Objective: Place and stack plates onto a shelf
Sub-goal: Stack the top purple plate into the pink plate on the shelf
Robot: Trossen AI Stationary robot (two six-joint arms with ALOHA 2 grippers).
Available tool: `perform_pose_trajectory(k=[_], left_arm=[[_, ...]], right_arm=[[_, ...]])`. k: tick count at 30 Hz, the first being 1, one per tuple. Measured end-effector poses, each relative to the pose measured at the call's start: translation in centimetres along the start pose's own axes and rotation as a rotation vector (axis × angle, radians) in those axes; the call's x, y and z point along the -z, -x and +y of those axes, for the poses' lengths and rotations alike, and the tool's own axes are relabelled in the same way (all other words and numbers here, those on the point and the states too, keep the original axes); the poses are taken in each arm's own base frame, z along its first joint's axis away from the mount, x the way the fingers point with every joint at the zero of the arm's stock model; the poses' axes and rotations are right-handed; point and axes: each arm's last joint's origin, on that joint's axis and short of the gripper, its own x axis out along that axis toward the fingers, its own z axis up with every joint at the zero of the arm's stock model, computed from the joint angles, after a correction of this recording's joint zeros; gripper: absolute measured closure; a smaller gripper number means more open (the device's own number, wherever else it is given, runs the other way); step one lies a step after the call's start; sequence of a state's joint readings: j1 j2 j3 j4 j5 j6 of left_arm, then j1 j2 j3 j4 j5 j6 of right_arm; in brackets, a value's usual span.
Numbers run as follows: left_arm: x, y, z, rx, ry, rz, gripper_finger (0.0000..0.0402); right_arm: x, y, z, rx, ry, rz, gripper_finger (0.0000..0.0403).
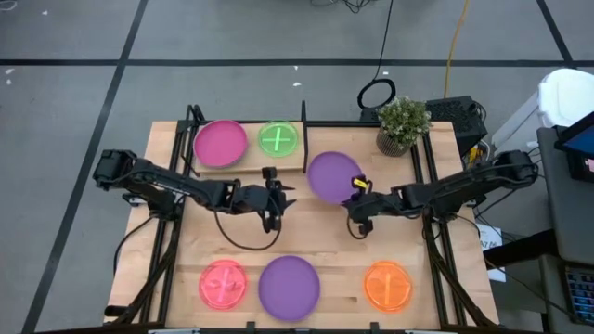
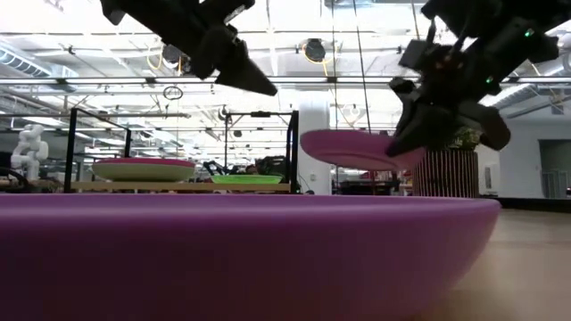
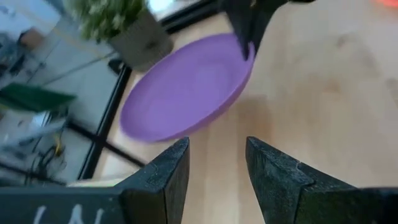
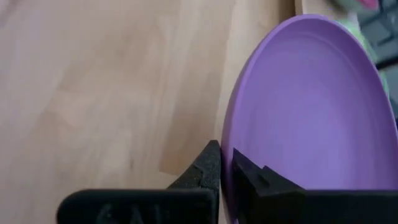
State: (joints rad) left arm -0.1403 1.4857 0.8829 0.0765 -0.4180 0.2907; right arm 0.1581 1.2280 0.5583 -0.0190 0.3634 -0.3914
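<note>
the right pincer (image 1: 356, 197) is clamped on the rim of a purple plate (image 1: 331, 176), holding it clear of the counter (image 1: 325, 243) just beside the shelf (image 1: 249, 167), likely for stacking there. the left pincer (image 1: 286, 197) waits nearby, fingers parted, holding nothing.

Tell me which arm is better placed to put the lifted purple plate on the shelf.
Right. Its pincer is shut on the purple plate, held off the table beside the shelf. The left pincer is open, holding nothing.
</note>
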Motion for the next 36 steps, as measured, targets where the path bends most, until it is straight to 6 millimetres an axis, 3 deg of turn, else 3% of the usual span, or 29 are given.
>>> perform_pose_trajectory(k=[8,20,30,36], left_arm=[[-1.5,0.8,-1.5,0.079,-0.093,-0.146,0.0238],[-1.9,1.4,-2.9,0.333,-0.116,-0.242,0.0238],[-1.4,1.3,-3.3,0.45,-0.097,-0.217,0.0238],[-0.4,-0.3,-3.2,0.441,-0.093,-0.161,0.0238]], right_arm=[[-0.6,0.4,0.9,-0.133,0.11,-0.087,0.0399],[-2.0,0.9,1.6,-0.364,0.115,-0.322,0.0399],[-2.6,1.2,1.6,-0.43,0.105,-0.415,0.0399],[-2.6,1.2,1.6,-0.431,0.104,-0.415,0.0399]])
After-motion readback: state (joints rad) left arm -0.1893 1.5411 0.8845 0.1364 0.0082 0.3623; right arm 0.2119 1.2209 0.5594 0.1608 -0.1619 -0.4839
